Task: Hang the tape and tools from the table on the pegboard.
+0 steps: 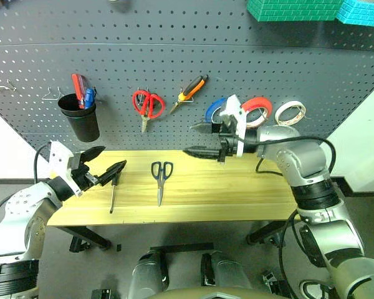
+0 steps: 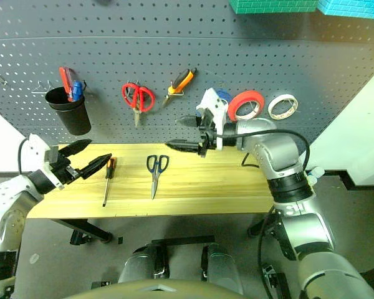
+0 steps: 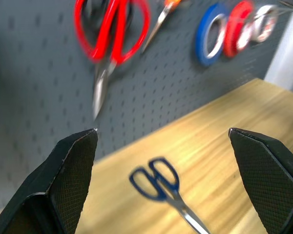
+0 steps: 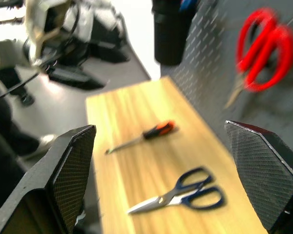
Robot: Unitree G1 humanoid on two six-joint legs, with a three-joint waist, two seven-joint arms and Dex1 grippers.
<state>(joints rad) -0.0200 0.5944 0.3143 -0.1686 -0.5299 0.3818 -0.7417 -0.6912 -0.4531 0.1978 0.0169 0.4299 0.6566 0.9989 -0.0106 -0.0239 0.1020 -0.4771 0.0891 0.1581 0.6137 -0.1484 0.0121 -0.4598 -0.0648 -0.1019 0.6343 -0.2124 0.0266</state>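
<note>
Two tools lie on the table [image 1: 237,199]: one pair of dark-handled scissors [image 1: 161,179] near the middle, blades toward the front edge, and one slim screwdriver [image 1: 113,193] to their left, its orange-and-black handle toward the wall. On the pegboard [image 1: 174,68] hang three rolls in a row at the right: a blue roll [image 1: 213,111], a red roll [image 1: 259,109] and the off-white tape [image 1: 290,113] furthest right. Left of them hang one pair of orange-handled pliers [image 1: 190,91] and one pair of red-handled scissors [image 1: 147,106]. A single black cup [image 1: 80,116] holding a red and a blue tool hangs at the far left. The left gripper [image 1: 103,161] hovers above the screwdriver, fingers spread and empty. The right gripper [image 1: 197,139] points left in front of the blue roll, above the table's back edge, fingers likewise parted, holding nothing.
</note>
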